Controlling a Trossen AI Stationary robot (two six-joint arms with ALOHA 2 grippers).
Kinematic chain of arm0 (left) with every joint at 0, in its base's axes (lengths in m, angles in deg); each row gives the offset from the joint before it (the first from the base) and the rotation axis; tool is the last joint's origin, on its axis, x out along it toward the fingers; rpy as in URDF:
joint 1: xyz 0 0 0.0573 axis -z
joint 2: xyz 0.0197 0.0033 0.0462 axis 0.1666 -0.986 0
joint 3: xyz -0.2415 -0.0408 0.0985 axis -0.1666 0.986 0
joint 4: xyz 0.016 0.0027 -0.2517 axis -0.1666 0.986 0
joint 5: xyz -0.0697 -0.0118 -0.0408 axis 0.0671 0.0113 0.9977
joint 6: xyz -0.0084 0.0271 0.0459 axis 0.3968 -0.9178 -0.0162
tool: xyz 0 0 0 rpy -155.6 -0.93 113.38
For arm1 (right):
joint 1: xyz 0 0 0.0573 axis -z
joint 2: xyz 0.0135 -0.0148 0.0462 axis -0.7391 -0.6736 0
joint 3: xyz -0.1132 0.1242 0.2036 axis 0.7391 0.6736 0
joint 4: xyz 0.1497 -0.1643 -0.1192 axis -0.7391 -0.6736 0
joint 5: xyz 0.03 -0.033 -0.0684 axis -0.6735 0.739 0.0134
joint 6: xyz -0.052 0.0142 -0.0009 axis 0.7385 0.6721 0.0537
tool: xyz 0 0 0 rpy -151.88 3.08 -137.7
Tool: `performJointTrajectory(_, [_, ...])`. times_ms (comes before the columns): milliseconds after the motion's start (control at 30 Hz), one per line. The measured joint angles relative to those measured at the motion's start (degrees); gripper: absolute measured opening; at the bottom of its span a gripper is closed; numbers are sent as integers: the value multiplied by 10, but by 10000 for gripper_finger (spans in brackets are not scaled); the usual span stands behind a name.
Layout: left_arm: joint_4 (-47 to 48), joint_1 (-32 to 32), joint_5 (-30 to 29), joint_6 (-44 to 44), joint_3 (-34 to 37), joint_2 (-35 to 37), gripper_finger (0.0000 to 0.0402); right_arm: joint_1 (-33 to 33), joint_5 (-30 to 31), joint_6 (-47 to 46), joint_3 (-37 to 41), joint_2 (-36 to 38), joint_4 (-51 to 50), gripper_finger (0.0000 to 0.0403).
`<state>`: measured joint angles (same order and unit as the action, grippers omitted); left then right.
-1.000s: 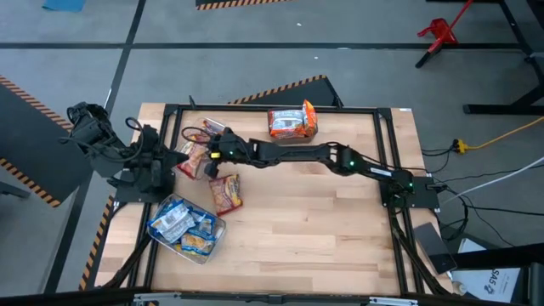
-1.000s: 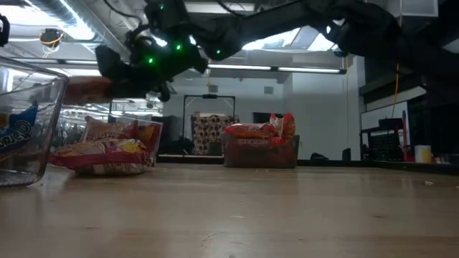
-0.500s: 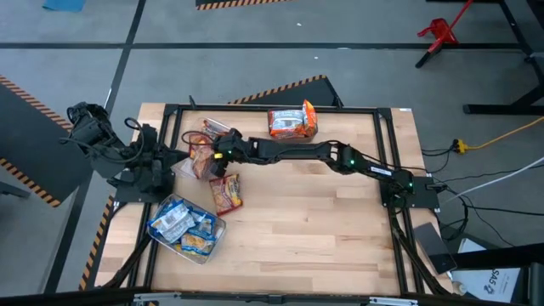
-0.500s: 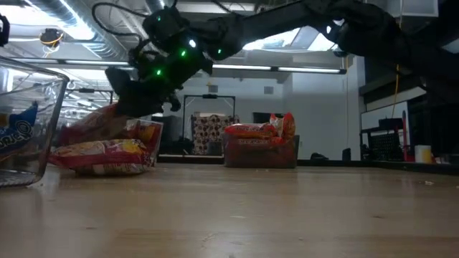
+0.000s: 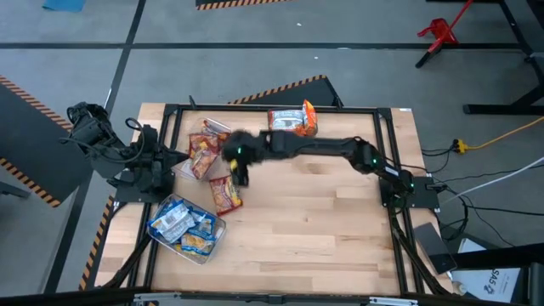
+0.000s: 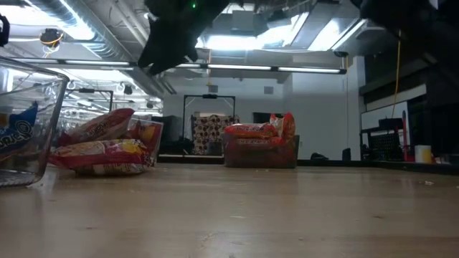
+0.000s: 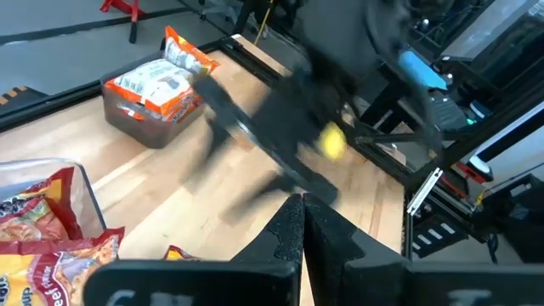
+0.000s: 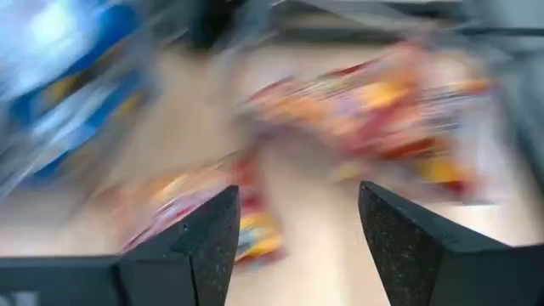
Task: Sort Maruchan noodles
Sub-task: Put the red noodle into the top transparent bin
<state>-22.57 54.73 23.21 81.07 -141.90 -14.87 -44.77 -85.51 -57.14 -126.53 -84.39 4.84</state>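
Several Maruchan noodles (image 5: 204, 150) lie in a clear bin just beside the right gripper (image 5: 235, 166), between it and the left gripper (image 5: 161, 161); one packet (image 5: 225, 194) lies directly below the right gripper. That gripper hangs above the table (image 5: 323, 229), jaws wide apart and empty. The left gripper's fingers (image 7: 293, 229) are pressed together. Blue packets fill the near bin (image 5: 189, 228); orange ones fill the far bin (image 5: 291, 124).

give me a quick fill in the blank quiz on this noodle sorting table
1. The bin at the table's near left corner holds ____-and-white noodle packets.
2. The right pincer is ____ and holds nothing.
3. The bin at the table's far edge holds ____-and-white packets.
4. The left pincer is ____.

Missing words: blue; open; orange; shut
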Motion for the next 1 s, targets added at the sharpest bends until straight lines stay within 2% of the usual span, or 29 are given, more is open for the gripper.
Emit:
performJointTrajectory(100, [0,0,0,-11,0,0,0,-28,-43,28,8,-2,-41,225])
performJointTrajectory(267, [0,0,-4,-19,0,0,0,-82,-50,98,69,-12,9,225])
performJointTrajectory(433, [0,0,-5,-26,0,0,0,-122,-27,147,143,-13,112,225])
performJointTrajectory(600, [0,0,-5,-25,0,0,0,-135,65,162,213,-14,210,225])
performJointTrajectory(700, [0,0,-5,-25,0,0,0,-133,71,163,233,-14,231,227])
performJointTrajectory(833, [0,0,-5,-25,0,0,0,-132,61,191,241,-14,238,254])
performJointTrajectory(1000, [0,0,-5,-25,0,0,0,-133,71,205,242,-31,249,311])
